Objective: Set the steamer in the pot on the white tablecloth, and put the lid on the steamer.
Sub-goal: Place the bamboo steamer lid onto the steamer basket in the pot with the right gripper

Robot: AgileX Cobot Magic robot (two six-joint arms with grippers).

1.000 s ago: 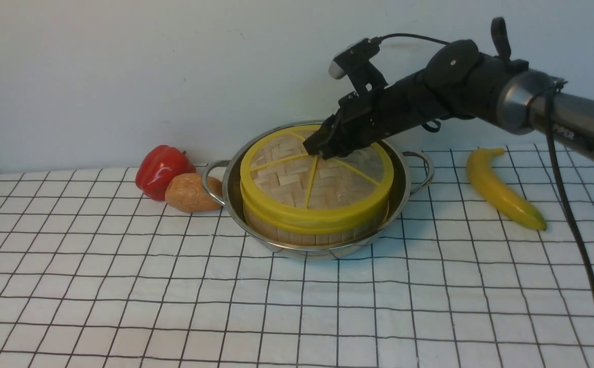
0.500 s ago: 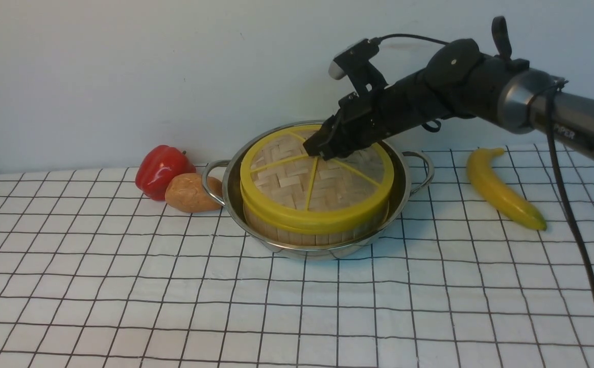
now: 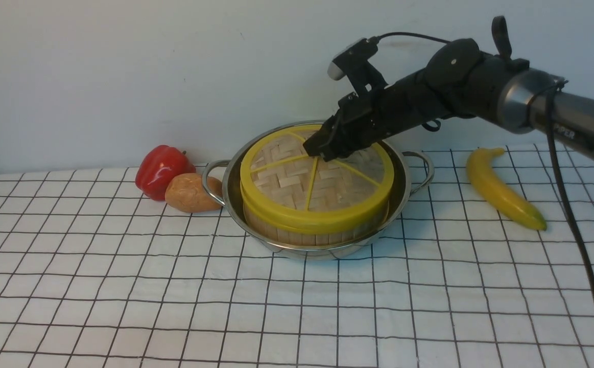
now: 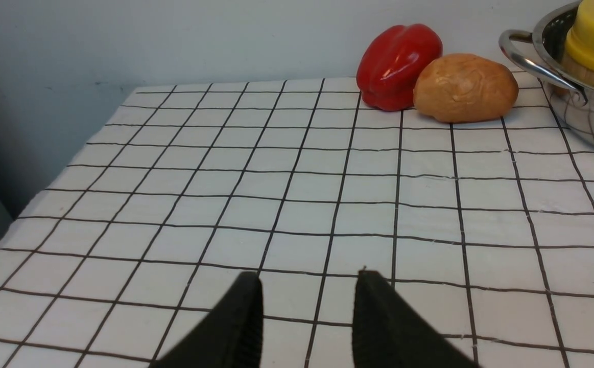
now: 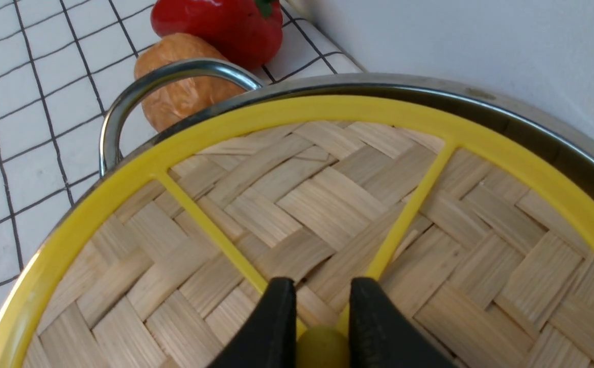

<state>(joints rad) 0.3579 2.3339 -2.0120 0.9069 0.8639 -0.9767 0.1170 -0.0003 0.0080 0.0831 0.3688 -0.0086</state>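
The shiny pot (image 3: 404,189) stands on the white tablecloth (image 3: 174,286) near the back wall. Inside it sits the steamer (image 3: 317,232), of which only the bamboo side wall shows. The woven lid (image 3: 286,179) with yellow rim and spokes lies flat on top of the steamer. My right gripper (image 3: 319,150) reaches in from the right and is shut on the lid's yellow central hub (image 5: 322,350). My left gripper (image 4: 309,280) hovers low over bare cloth, left of the pot (image 4: 583,112), open with nothing between its fingers.
A red pepper (image 3: 161,168) and a brown potato (image 3: 189,193) lie just left of the pot's handle. A banana (image 3: 501,189) lies to the right of the pot. The wall rises close behind the pot.
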